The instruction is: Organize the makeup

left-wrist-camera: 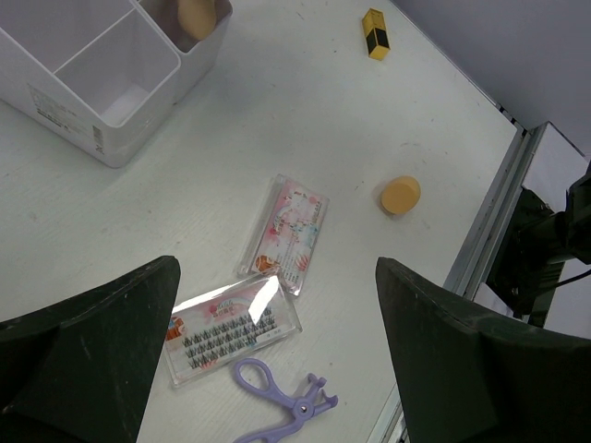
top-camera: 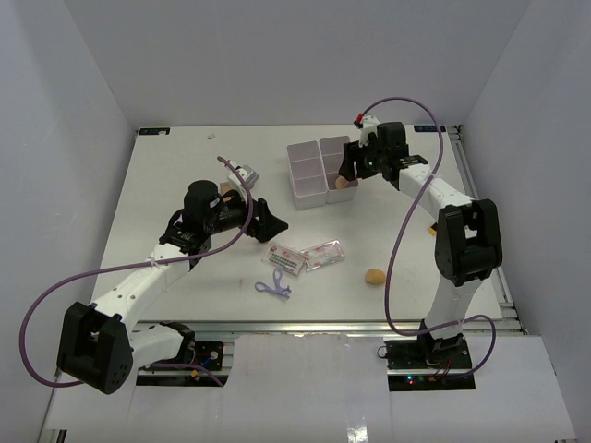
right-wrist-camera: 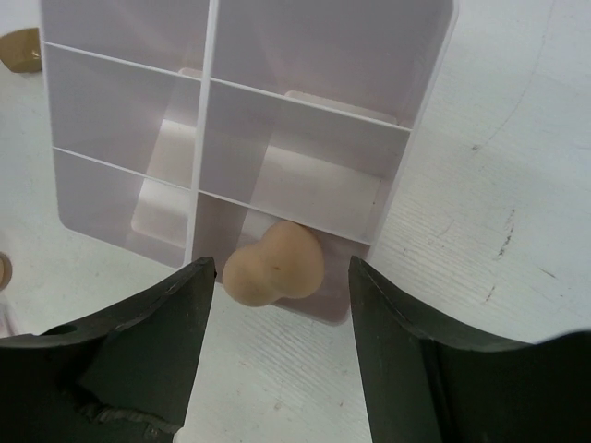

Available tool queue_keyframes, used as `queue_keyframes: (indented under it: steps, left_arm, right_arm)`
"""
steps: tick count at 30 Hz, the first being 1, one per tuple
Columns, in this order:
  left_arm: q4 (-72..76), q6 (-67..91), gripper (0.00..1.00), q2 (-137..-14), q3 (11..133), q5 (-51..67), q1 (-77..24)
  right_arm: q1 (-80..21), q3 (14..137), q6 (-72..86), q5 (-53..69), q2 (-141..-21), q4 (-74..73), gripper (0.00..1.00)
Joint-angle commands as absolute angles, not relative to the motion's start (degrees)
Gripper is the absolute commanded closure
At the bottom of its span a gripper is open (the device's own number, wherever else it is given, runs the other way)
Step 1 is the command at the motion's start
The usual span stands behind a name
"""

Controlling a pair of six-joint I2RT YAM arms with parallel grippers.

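Note:
A tan sponge [right-wrist-camera: 274, 263] lies at the near rim of a corner compartment of the white box [right-wrist-camera: 406, 129]. My right gripper [right-wrist-camera: 282, 269] hangs over it, open, with a gap on each side of the sponge. From above, the sponge [top-camera: 342, 185] shows under the right gripper [top-camera: 349, 175] at the box [top-camera: 305, 159]. My left gripper [left-wrist-camera: 277, 277] stands wide open above two clear packets [left-wrist-camera: 287, 233] [left-wrist-camera: 229, 332] and the purple tool [left-wrist-camera: 282, 406], holding nothing. A second sponge [left-wrist-camera: 401, 195] and a yellow tube [left-wrist-camera: 374, 33] lie on the table.
The packets [top-camera: 283, 259] [top-camera: 322, 254], purple tool [top-camera: 274, 287] and loose sponge [top-camera: 374, 276] lie in the table's near middle. A metal rail [left-wrist-camera: 489, 221] runs along the table's edge. White walls close in the left, back and right.

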State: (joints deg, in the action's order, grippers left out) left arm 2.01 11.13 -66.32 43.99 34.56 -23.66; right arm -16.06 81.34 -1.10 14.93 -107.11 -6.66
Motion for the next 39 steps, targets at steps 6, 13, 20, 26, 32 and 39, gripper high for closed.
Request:
queue_keyframes:
  steps: [6, 13, 20, 26, 32, 39]
  left_arm:
    - [3.62, 9.67, 0.02, -65.13, 45.00, 36.56, -23.91]
    - [3.57, 9.40, 0.02, -65.02, 45.05, 36.58, -23.91]
    - [3.59, 9.49, 0.02, -64.79, 45.09, 37.00, -23.91]
    - [3.52, 9.40, 0.02, -64.69, 45.09, 37.00, -23.91]
    - [3.53, 9.40, 0.02, -64.69, 45.09, 37.00, -23.91]
    - [3.60, 9.32, 0.02, -64.51, 45.09, 37.09, -23.91]
  right_arm:
    - [-14.15, 81.30, -8.78, 22.67, -103.14, -6.69, 0.35]
    - [-13.96, 84.75, -15.95, 26.63, -106.92, -11.06, 0.39]
    - [-13.89, 87.28, -16.14, 26.50, -110.81, -11.79, 0.45]
    - [-13.89, 88.67, -15.39, 25.15, -112.40, -11.69, 0.54]
    - [-13.82, 88.15, -14.13, 26.07, -112.25, -11.53, 0.72]
    - [-12.70, 85.11, -5.25, 26.23, -109.10, -8.91, 0.90]
